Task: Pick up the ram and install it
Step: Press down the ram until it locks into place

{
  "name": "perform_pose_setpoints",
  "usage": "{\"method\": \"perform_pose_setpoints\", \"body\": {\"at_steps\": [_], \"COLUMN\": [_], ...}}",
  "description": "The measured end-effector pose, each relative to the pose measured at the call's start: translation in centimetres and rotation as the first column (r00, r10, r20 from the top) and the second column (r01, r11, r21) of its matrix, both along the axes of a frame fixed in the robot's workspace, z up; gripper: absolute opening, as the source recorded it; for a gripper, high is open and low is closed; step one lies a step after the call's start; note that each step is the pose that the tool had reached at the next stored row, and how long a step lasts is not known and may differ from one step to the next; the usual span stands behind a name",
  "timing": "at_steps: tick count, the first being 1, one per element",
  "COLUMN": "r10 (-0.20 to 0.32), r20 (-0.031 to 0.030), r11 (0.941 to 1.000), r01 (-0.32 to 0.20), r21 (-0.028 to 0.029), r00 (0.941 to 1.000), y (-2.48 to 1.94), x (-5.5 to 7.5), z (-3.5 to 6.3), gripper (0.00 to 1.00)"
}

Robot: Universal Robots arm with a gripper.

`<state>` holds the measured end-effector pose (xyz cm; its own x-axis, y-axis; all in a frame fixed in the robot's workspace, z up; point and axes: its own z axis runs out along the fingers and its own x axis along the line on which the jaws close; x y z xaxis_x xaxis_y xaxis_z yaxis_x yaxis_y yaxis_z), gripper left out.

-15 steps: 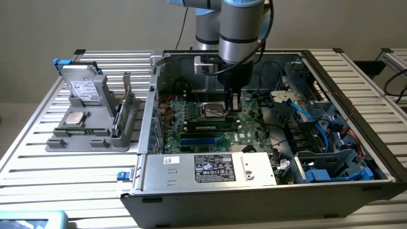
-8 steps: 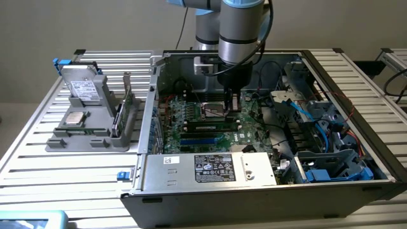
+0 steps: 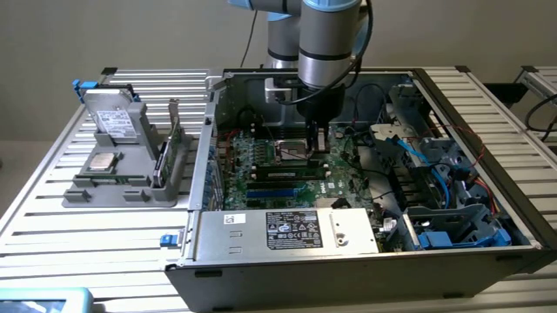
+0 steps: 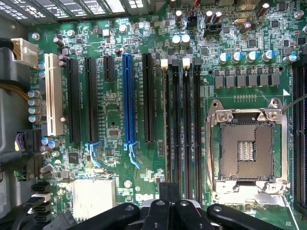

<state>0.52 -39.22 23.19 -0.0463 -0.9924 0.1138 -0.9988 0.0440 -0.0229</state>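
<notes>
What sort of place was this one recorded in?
Likely a robotics lab bench for computer assembly: an open computer case lies on a slatted metal table, a robot arm reaches into it, and a grey parts holder stands beside it.

Open computer case (image 3: 348, 277), green motherboard (image 4: 110, 143), empty CPU socket (image 4: 247, 151), grey parts holder (image 3: 122, 195)

This looks to me like a robotics lab or test cell. The table (image 3: 96, 228) I'm working over is built of ribbed aluminium rails, like a machine frame. On it lies an opened computer case (image 3: 348, 274) with its green motherboard (image 4: 153, 163) exposed, and just beside that a grey fixture (image 3: 113, 195) holding loose parts. My industrial arm (image 3: 327, 39) reaches in from above, in front of a plain beige wall (image 3: 130, 32).
</notes>
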Motion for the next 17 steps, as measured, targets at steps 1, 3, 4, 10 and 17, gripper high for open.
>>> {"method": "perform_pose_setpoints", "body": {"at_steps": [1, 3, 4, 10, 17], "r10": [0.002, 0.005, 0.006, 0.01, 0.012], "r20": [0.0, 0.0, 0.0001, 0.001, 0.001], "r11": [1.0, 1.0, 1.0, 0.9999, 0.9999], "r01": [-0.002, -0.005, -0.006, -0.01, -0.012], "r21": [0.0, -0.0001, -0.0003, -0.0001, -0.0004], "r00": [1.0, 1.0, 1.0, 0.9999, 0.9999], "y": [0.06, 0.06, 0.05, 0.05, 0.05], "x": [-0.01, -0.01, 0.0, 0.01, 0.01], "z": [-0.01, -0.02, -0.03, -0.29, -0.45], "gripper": [0.11, 0.11, 0.11, 0.11, 0.11]}}
